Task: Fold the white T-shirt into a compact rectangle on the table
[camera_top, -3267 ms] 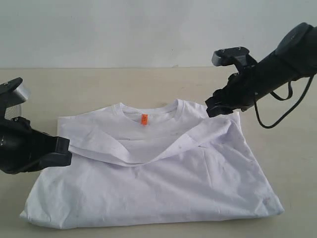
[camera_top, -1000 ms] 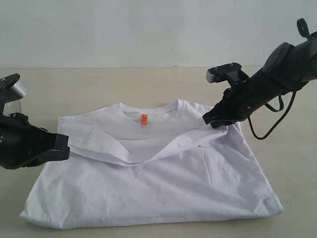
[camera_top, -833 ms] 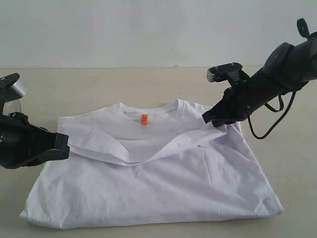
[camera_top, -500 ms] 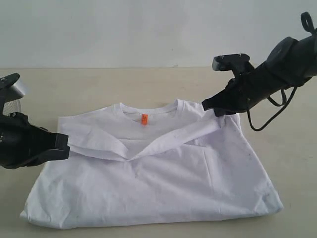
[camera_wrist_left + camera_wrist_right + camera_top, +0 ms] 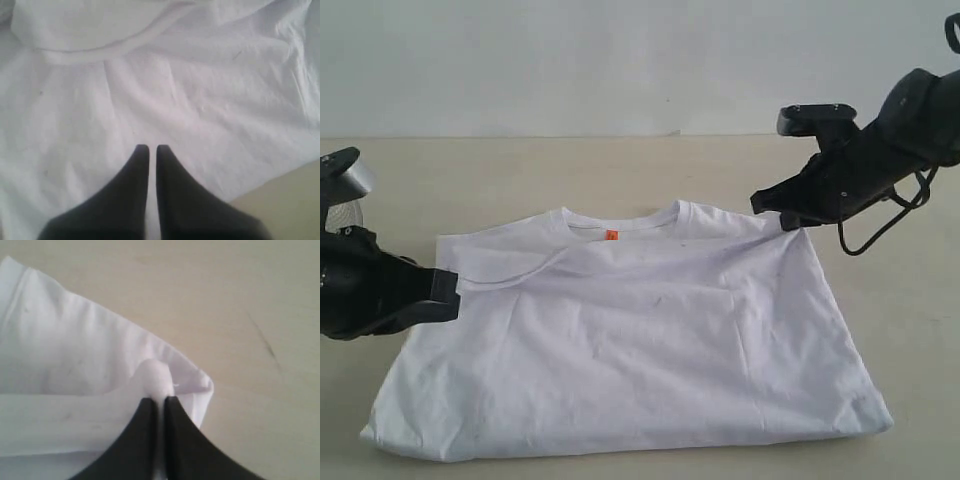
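The white T-shirt (image 5: 640,350) lies spread on the table (image 5: 570,170) with a plain white layer drawn across its chest. Only a bit of the orange neck tag (image 5: 611,236) peeks out under the collar. My left gripper (image 5: 448,292) sits at the shirt's left edge, shut on nothing above the cloth; in the left wrist view its tips (image 5: 149,148) rest together over white cloth (image 5: 200,90). My right gripper (image 5: 786,216) is at the far right corner, shut on a small bunch of fabric (image 5: 157,377) that sticks out beyond the gripper (image 5: 159,399).
Bare tabletop (image 5: 225,300) surrounds the shirt behind it and to the right. A pale wall rises behind the table. The right arm's black cable (image 5: 880,225) loops low over the table at the far right.
The right gripper has shut on the cloth and moved right and back, pulling the sagging folded layer taut and flat. That layer now covers most of the orange tag. The left arm stayed put.
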Controlling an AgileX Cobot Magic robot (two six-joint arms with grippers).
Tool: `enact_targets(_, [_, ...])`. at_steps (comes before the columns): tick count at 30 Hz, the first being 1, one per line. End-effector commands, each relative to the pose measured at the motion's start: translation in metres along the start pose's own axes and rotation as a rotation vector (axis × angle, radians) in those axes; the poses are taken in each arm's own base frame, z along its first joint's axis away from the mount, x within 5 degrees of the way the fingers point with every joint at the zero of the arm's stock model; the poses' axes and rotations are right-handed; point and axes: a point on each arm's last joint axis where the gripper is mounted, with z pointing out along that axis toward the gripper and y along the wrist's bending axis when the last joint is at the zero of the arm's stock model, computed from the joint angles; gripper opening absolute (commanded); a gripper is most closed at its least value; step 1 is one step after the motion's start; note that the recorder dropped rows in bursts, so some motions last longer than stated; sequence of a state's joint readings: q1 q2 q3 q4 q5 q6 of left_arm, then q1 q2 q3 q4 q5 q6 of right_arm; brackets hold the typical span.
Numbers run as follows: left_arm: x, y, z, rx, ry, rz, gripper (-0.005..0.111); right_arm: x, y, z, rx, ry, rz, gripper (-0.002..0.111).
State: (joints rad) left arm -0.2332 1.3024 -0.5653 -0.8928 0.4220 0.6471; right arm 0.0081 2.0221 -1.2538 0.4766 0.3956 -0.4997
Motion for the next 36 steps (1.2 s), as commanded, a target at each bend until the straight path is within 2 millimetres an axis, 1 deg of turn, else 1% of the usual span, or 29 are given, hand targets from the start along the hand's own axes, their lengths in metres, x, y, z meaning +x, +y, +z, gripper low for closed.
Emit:
enact_targets(1, [0.001, -0.001, 0.0, -0.002, -0.01, 0.017, 0.005, -0.002, -0.006, -0.006, 0.027, -0.002, 0.003, 0.0])
enact_targets(11, [-0.004, 0.003, 0.0, -0.045, -0.062, 0.045, 0.005, -0.002, -0.007, -0.006, 0.038, -0.005, 0.06, 0.0])
enact_targets(13, [-0.004, 0.003, 0.0, -0.048, -0.055, 0.062, 0.005, -0.002, -0.006, -0.006, 0.037, 0.002, 0.054, 0.008])
enact_targets(14, [-0.004, 0.003, 0.0, -0.052, -0.058, 0.064, 0.005, -0.001, -0.006, -0.006, 0.035, 0.008, 0.054, 0.022])
enact_targets(15, [-0.004, 0.003, 0.0, -0.052, -0.058, 0.064, 0.005, -0.001, -0.006, -0.006, 0.035, 0.009, 0.054, 0.031])
enact_targets(16, [-0.004, 0.003, 0.0, -0.052, -0.058, 0.064, 0.005, -0.001, -0.006, -0.006, 0.035, 0.009, 0.051, 0.048])
enact_targets(17, [-0.004, 0.003, 0.0, -0.052, -0.058, 0.064, 0.005, -0.001, -0.006, -0.006, 0.035, 0.009, 0.051, 0.056])
enact_targets(18, [-0.004, 0.003, 0.0, -0.052, -0.058, 0.064, 0.005, -0.001, -0.006, -0.006, 0.037, 0.005, 0.049, 0.056])
enact_targets(21, [-0.004, 0.003, 0.0, -0.052, -0.057, 0.066, 0.005, -0.004, -0.007, -0.007, 0.048, -0.023, 0.068, 0.056])
enact_targets(22, [-0.004, 0.003, 0.0, -0.054, -0.056, 0.07, 0.005, -0.006, -0.007, -0.009, 0.052, -0.04, 0.071, 0.055])
enact_targets(23, [-0.003, 0.004, 0.0, -0.055, -0.049, 0.082, 0.005, -0.01, -0.007, -0.014, 0.058, -0.066, 0.071, 0.051])
enact_targets(24, [-0.003, 0.004, 0.0, -0.057, -0.048, 0.089, 0.005, -0.013, -0.007, -0.019, 0.061, -0.087, 0.071, 0.044])
enact_targets(25, [-0.003, 0.004, 0.0, -0.057, -0.048, 0.089, 0.005, -0.016, -0.006, -0.025, 0.063, -0.108, 0.076, 0.033])
enact_targets(26, [-0.003, 0.004, 0.0, -0.057, -0.048, 0.089, 0.005, -0.018, -0.005, -0.029, 0.063, -0.118, 0.075, 0.026])
enact_targets(27, [-0.003, 0.004, 0.0, -0.058, -0.05, 0.09, 0.005, -0.019, -0.005, -0.033, 0.062, -0.125, 0.073, 0.015])
enact_targets(29, [-0.003, 0.004, 0.0, -0.058, -0.05, 0.09, 0.005, -0.02, -0.003, -0.037, 0.056, -0.12, 0.071, -0.001])
enact_targets(32, [-0.003, 0.004, 0.0, -0.058, -0.05, 0.09, 0.005, -0.017, 0.0, -0.038, 0.034, -0.084, 0.079, 0.0])
enact_targets(36, [-0.003, 0.004, 0.0, -0.058, -0.05, 0.09, 0.005, -0.012, 0.002, -0.033, 0.0, -0.035, 0.077, 0.0])
